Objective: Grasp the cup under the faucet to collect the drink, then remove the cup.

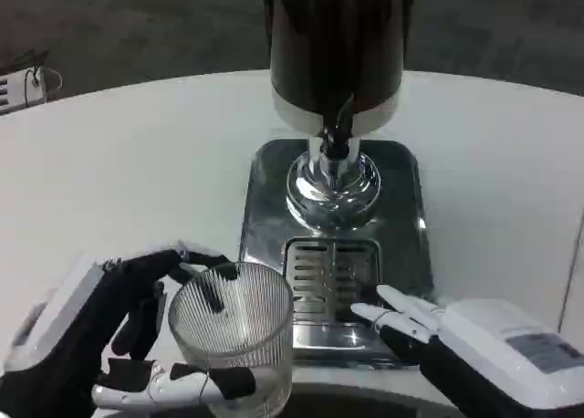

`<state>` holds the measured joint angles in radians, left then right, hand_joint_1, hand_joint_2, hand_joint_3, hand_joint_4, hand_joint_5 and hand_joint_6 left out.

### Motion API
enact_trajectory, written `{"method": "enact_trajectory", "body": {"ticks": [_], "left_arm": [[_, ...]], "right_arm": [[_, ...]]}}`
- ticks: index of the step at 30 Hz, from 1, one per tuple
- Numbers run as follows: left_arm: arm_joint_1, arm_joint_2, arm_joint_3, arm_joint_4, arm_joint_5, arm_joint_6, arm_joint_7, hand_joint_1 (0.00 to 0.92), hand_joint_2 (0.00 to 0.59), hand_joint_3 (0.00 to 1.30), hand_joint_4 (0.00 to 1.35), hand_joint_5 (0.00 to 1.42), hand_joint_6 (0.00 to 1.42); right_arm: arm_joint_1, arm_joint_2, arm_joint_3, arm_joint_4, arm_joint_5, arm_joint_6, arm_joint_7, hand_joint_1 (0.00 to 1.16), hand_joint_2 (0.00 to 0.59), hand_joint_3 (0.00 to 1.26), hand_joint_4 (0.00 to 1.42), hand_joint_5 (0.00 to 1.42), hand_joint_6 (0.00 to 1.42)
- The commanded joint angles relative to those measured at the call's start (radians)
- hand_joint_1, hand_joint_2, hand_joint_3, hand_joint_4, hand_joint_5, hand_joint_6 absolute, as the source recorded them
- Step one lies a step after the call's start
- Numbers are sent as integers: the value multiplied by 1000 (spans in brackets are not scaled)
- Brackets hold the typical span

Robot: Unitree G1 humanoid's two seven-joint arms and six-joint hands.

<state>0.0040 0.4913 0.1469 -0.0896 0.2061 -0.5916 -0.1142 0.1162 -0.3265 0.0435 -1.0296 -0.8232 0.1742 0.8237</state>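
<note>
Left hand (pixel 100 345) holds the ribbed clear cup (pixel 233 331); its fingers (pixel 196 263) wrap the far rim and near wall. The cup stands upright, long axis vertical, empty as far as can be told. It is held above the tabletop (pixel 137 162), just beside the drip tray (pixel 333 276). The faucet (pixel 336 135) lies beyond and to the right of those fingers. Right hand (pixel 474 336) lies at the tray's near edge, fingers extended, holding nothing. The left hand is judged best placed for the carry.

We see our left hand (pixel 109 345), just left of the ribbed glass cup (pixel 233 331), with a white back and black-and-white fingers, and our right hand (pixel 474 345) with a white back bearing a grey label.
</note>
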Motion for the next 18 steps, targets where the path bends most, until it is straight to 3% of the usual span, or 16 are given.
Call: {"method": "enact_trajectory", "body": {"ticks": [1, 18], "left_arm": [[-2, -6, 7, 0, -17, -19, -1, 506, 0, 985, 1090, 1327, 1424], [-1, -8, 7, -3, -16, -15, 0, 506, 0, 985, 1090, 1327, 1424]], "right_arm": [[-5, -3, 3, -18, -2, 5, 9, 520, 451, 124, 0, 50, 18], [-5, -5, 0, -18, 2, 16, 10, 512, 447, 124, 0, 50, 18]]}}
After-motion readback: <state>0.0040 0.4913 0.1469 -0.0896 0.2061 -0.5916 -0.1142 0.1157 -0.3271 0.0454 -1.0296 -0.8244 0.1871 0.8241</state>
